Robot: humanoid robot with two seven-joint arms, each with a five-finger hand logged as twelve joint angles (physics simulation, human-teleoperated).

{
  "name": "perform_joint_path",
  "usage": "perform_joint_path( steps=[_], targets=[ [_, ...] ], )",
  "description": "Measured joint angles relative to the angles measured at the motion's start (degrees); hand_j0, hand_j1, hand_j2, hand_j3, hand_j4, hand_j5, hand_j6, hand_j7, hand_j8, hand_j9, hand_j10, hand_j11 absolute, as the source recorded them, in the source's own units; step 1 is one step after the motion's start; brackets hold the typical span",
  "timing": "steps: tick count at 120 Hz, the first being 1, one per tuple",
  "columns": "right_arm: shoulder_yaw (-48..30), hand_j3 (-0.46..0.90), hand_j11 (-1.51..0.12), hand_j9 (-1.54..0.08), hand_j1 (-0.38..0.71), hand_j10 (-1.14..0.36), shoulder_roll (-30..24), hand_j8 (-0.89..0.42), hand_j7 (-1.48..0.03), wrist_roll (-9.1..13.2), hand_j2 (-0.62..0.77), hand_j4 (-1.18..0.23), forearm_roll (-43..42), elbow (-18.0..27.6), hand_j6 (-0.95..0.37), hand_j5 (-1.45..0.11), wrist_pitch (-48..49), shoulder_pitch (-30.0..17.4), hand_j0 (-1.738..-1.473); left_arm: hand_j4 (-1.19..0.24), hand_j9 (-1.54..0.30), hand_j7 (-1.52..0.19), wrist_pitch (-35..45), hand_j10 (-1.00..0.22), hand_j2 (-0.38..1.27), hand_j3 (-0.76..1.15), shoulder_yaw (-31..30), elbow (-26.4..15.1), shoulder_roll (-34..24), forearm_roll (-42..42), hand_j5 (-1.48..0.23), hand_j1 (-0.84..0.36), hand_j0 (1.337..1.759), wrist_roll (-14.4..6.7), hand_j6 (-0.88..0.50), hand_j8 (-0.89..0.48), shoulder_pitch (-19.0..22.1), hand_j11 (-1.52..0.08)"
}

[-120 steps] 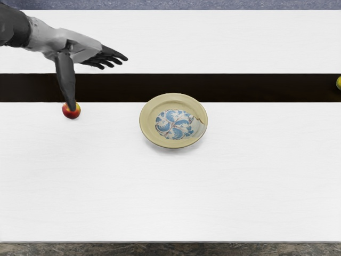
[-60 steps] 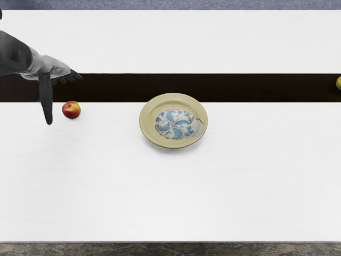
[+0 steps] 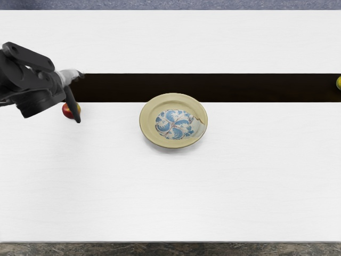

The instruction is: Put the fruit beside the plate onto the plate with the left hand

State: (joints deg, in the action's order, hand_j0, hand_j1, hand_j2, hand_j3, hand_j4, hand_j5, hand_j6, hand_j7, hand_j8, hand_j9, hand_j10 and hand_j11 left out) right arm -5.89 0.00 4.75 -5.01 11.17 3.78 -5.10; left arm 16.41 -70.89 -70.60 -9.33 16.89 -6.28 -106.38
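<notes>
Swung back rightward since half a second ago, my left robot hand (image 3: 68, 93) now covers the small red-and-yellow apple (image 3: 66, 111), which sits unmoved on the white bench (image 3: 176, 186). I cannot tell whether I've closed on it. The cream plate with a blue pattern (image 3: 148, 121) lies well apart, to the right.

Single head view, slanting down on white table (image 3: 170, 186), fairly distant
</notes>
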Motion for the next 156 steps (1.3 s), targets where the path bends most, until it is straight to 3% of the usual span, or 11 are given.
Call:
perform_joint_path(
  steps=[12, 31, 44, 81, 156],
  targets=[
    [0.0, 0.00, -0.02, -0.02, -0.33, -0.02, 0.0, -0.02, -0.02, 0.0, 0.00, -0.02, 0.0, 0.0, -0.02, -0.02, 0.0, 0.0, -1.658, -0.15, -0.19, -0.19, 0.5, -0.15, 0.03, 0.00, -0.6, 0.0, 0.0, 0.2, -0.19, 0.17, 1.658, -1.3, -0.15, -0.15, 2.3, -0.19],
    [0.0, 0.00, -0.02, -0.02, -0.33, -0.02, 0.0, -0.02, -0.02, 0.0, 0.00, -0.02, 0.0, 0.0, -0.02, -0.02, 0.0, 0.0, -1.658, -0.18, -0.23, -0.23, 0.8, -0.18, 0.04, 0.00, -1.9, 0.1, -0.5, 0.5, -0.23, 0.14, 1.658, -1.9, -0.18, -0.18, 2.6, -0.23],
    [0.0, 0.00, -0.02, -0.02, -0.33, -0.02, 0.0, -0.02, -0.02, 0.0, 0.00, -0.02, 0.0, 0.0, -0.02, -0.02, 0.0, 0.0, -1.658, -0.20, -0.26, -0.26, 0.9, -0.20, 0.04, 0.00, -2.1, 2.1, -0.4, 0.6, -0.26, 0.11, 1.658, -2.0, -0.20, -0.20, 5.4, -0.26],
    [0.0, 0.00, -0.02, -0.02, -0.33, -0.02, 0.0, -0.02, -0.02, 0.0, 0.00, -0.02, 0.0, 0.0, -0.02, -0.02, 0.0, 0.0, -1.658, -0.22, -0.28, -0.28, 0.8, -0.22, 0.04, 0.00, -0.5, 9.4, -0.1, 0.4, -0.28, 0.09, 1.658, -2.2, -0.22, -0.22, 7.7, -0.28],
    [0.0, 0.00, -0.02, -0.02, -0.33, -0.02, 0.0, -0.02, -0.02, 0.0, 0.00, -0.02, 0.0, 0.0, -0.02, -0.02, 0.0, 0.0, -1.658, -0.26, -0.34, -0.34, 0.9, -0.26, 0.05, 0.00, 1.9, 13.1, 0.9, 0.5, -0.34, 0.04, 1.658, -2.2, -0.26, -0.26, 12.2, -0.34]
  ],
)
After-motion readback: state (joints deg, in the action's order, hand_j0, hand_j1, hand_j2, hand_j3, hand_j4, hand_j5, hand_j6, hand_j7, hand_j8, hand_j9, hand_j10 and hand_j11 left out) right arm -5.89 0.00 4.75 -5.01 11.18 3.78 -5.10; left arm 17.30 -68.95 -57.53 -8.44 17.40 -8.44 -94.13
